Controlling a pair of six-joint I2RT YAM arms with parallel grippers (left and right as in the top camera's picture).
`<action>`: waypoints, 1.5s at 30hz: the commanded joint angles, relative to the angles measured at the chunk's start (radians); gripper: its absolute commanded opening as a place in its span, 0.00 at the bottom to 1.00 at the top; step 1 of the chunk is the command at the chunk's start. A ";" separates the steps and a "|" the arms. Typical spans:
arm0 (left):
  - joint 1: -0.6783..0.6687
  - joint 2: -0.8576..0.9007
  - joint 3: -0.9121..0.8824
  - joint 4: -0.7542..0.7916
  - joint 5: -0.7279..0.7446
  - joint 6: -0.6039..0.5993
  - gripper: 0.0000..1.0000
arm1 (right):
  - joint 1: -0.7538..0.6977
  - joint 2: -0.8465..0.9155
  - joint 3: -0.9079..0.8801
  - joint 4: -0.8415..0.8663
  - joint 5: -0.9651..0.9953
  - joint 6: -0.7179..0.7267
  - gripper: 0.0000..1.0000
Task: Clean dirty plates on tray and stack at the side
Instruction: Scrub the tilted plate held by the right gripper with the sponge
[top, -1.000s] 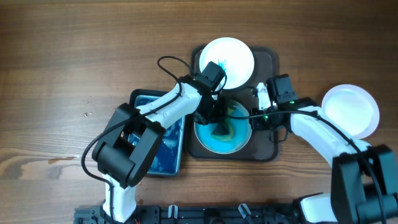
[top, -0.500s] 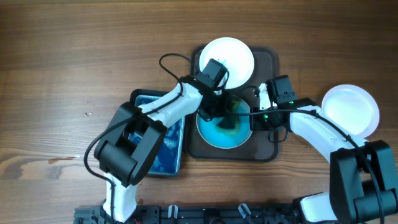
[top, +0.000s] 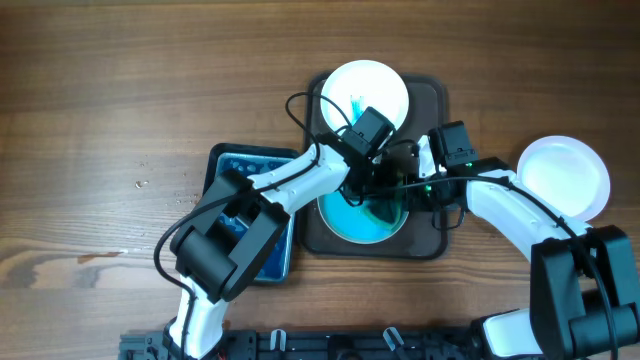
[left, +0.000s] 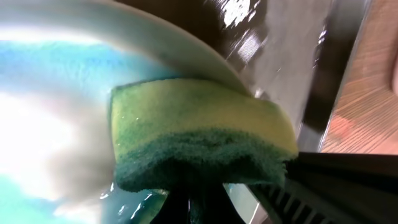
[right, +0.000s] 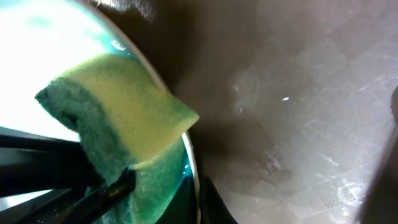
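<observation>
Item: smeared plate (top: 350, 222), blue-coated, on the near half of the tray (top: 432, 240).
I see my left gripper (top: 372, 186) clamped on a green-yellow sponge (left: 199, 137) at the plate's right rim, and my right gripper (top: 408, 190) pinched shut on that rim. Second plate (top: 375, 85) at the tray's far edge; third plate (top: 565, 178) on the table, right of the tray.

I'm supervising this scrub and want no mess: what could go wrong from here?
The left hand presses the sponge right at the rim of the smeared plate, close to the right hand, which appears to pinch that rim: they could bump. A stroke past the edge might smear blue water onto the tray. Hard pushing could tug the plate loose.
</observation>
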 joint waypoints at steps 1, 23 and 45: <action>0.016 0.031 -0.023 -0.147 -0.132 0.013 0.04 | 0.008 0.021 -0.013 -0.001 -0.001 0.001 0.04; 0.102 -0.059 -0.021 -0.196 -0.144 0.073 0.04 | 0.008 0.021 -0.013 0.003 0.000 0.036 0.04; 0.053 -0.016 -0.021 -0.347 -0.274 0.096 0.04 | 0.008 0.021 -0.013 0.014 0.007 0.080 0.04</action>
